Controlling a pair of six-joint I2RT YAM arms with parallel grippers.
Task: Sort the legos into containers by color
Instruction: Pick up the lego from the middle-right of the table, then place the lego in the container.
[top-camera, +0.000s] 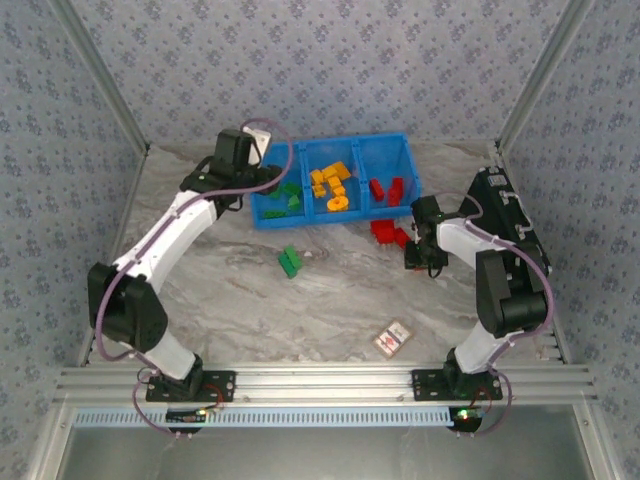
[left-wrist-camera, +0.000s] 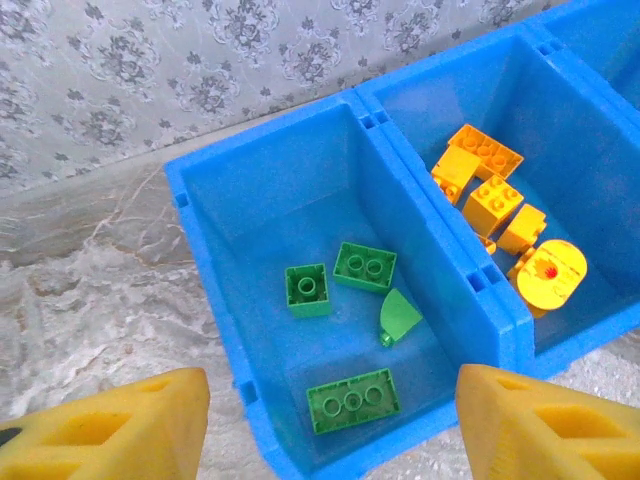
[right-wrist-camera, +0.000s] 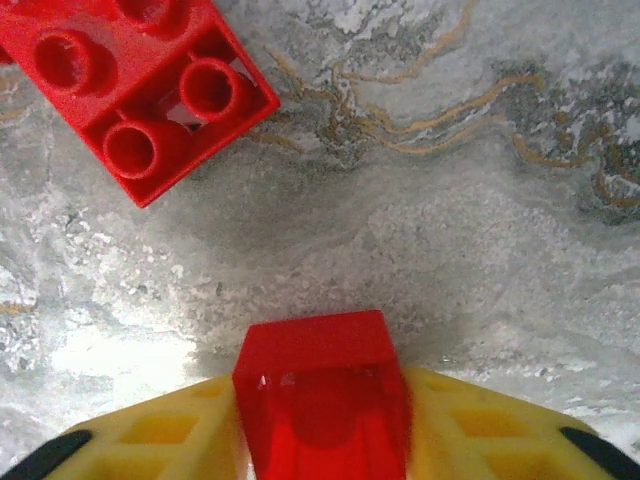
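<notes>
Centrally, a red brick (right-wrist-camera: 322, 395) is clamped between the right fingers (right-wrist-camera: 150, 435), which close on its two opposite side walls; whether it rests on the marbled tabletop (right-wrist-camera: 450, 230) or hangs just clear of it cannot be told. A second red brick (right-wrist-camera: 140, 90), studs up, lies near it on the tabletop, apart from those fingers. Such bricks are judged light, rigid and hard to damage, with smooth, rather slippery moulded walls. The sound hold is across two flat parallel sides, low on the body, and not on the studs or across a corner, where the piece would likely twist out. Beyond, the blue bin (left-wrist-camera: 420, 220) stands toward the far side of the tabletop. Its right compartment holds red bricks (top-camera: 378, 188), the middle one orange-yellow bricks (left-wrist-camera: 490, 185) with a ring-shaped piece (left-wrist-camera: 550, 275), and the left one green bricks (left-wrist-camera: 352, 400). The left fingers (left-wrist-camera: 120, 430) hang spread wide above the green compartment with nothing between them. Loose green bricks (top-camera: 290, 261) lie on the tabletop in front of the bin, well apart from both arms. A red-and-white card (top-camera: 393, 338) lies toward the right arm's base and is no part of the sort. The held brick probably calls next for a lift and a short carry to the right compartment.
</notes>
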